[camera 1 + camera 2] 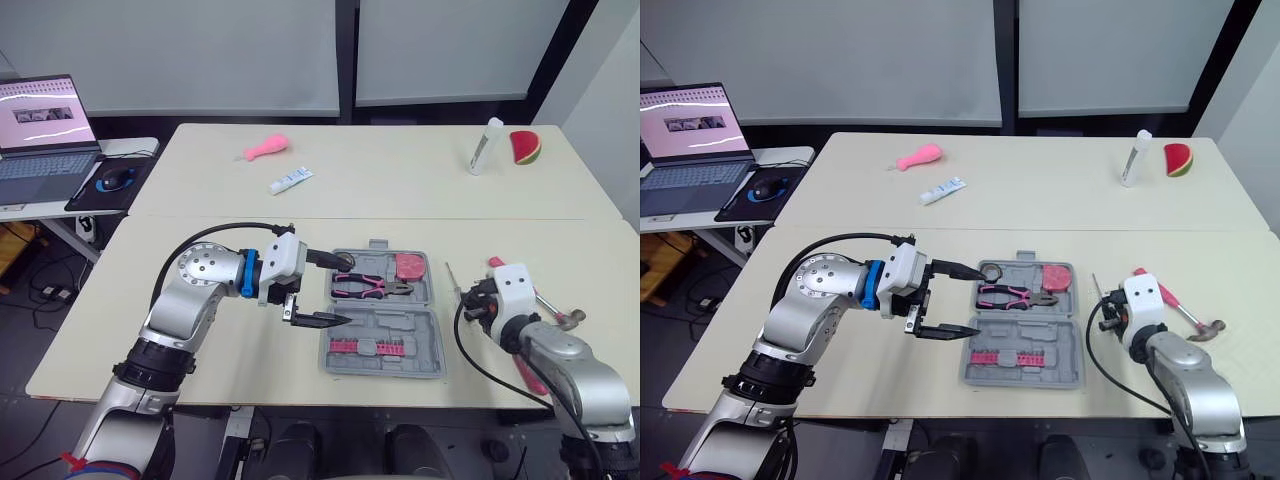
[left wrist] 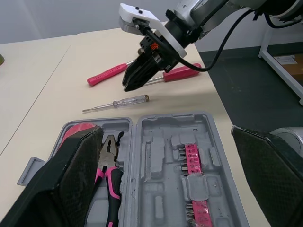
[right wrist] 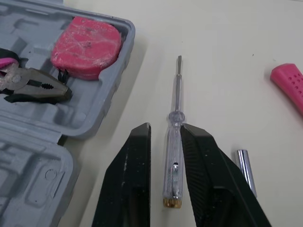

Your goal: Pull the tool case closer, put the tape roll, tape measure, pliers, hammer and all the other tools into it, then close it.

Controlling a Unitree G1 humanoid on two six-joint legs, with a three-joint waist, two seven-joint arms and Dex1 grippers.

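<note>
Right wrist view — right gripper [image 3: 165, 126], narrowly parted, straddles a clear-handled slim screwdriver [image 3: 176, 90]; left gripper [image 1: 348, 291] gapes empty over the open grey plastic tool case [image 1: 400, 322].

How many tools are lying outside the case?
3: a tester straddled by the right gripper, a hammer right of it, a pink screwdriver nearer the robot. More may be hidden.
</note>
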